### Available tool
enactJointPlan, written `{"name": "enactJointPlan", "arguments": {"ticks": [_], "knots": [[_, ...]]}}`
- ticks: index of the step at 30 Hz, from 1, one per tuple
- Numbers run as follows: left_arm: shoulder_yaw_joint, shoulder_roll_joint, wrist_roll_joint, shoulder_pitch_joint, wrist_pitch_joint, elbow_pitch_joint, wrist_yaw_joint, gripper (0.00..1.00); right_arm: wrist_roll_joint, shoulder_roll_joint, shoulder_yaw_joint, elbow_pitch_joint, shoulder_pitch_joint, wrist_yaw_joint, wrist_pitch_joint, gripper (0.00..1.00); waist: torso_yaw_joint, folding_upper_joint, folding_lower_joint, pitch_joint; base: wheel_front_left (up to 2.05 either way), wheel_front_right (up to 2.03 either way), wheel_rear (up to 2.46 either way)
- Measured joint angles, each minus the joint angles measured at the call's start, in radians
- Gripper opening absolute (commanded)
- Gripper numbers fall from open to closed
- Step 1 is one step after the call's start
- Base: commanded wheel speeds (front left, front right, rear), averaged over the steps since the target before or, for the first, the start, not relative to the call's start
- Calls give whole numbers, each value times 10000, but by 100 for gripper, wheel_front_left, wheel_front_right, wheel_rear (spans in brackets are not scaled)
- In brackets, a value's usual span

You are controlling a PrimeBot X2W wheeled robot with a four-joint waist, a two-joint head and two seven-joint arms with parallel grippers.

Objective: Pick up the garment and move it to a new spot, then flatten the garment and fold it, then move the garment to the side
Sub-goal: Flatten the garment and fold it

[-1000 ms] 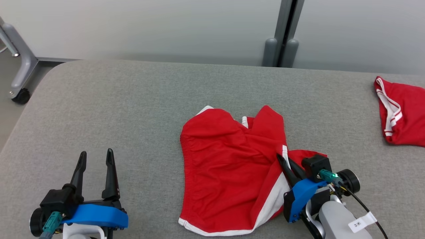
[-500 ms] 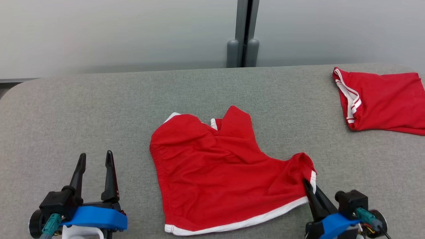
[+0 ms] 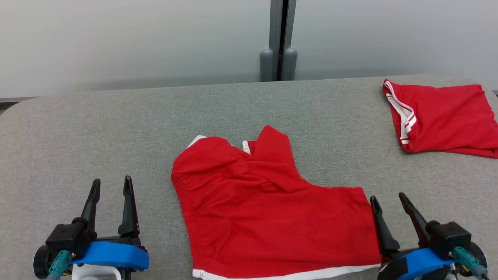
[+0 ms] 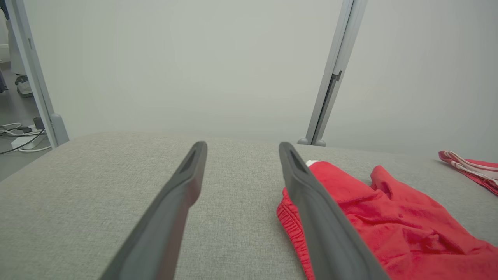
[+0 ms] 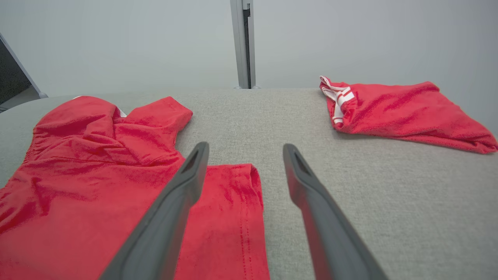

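Note:
The garment [image 3: 268, 217], a pair of red shorts with white trim, lies spread on the grey table [image 3: 116, 128], one leg stretched to the right and the far leg still bunched. In the left wrist view the garment [image 4: 389, 225] shows at the right; in the right wrist view the garment [image 5: 97, 186] lies at the left. My right gripper [image 3: 387, 198] stands open just beyond the shorts' right edge, holding nothing; in the right wrist view that gripper [image 5: 245, 149] hangs over bare table and the leg's hem. My left gripper [image 3: 111, 182] is open, off to the left of the cloth, also [image 4: 241, 146].
A second red garment [image 3: 443, 116] with white stripes lies folded at the table's far right, and also shows as a red garment [image 5: 400, 111]. A grey post [image 3: 278, 39] stands against the pale wall behind the table. Cables [image 4: 15, 134] lie on the floor past the left end.
My right gripper pulled the shorts' leg out to the right, then opened and let it go; the leg now lies flat. The head camera has turned right. The left gripper shifted a little sideways.

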Motion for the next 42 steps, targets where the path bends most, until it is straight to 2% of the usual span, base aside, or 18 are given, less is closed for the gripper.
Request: {"name": "enactJointPlan", "arguments": {"ticks": [9,24,42], "knots": [[50,67,52,34,-2,-35,0,100,-336,0,12,-673,-847,0,-221,100,272,0,0,-87,0,0,0],[127,213,263,260,0,-146,10,100,-311,4,29,144,-1271,0,-431,100,746,0,0,-501,0,0,0],[54,268,339,375,-2,-167,54,100,-228,2,-167,531,-1114,0,-428,100,656,0,0,-591,0,0,0]]}}
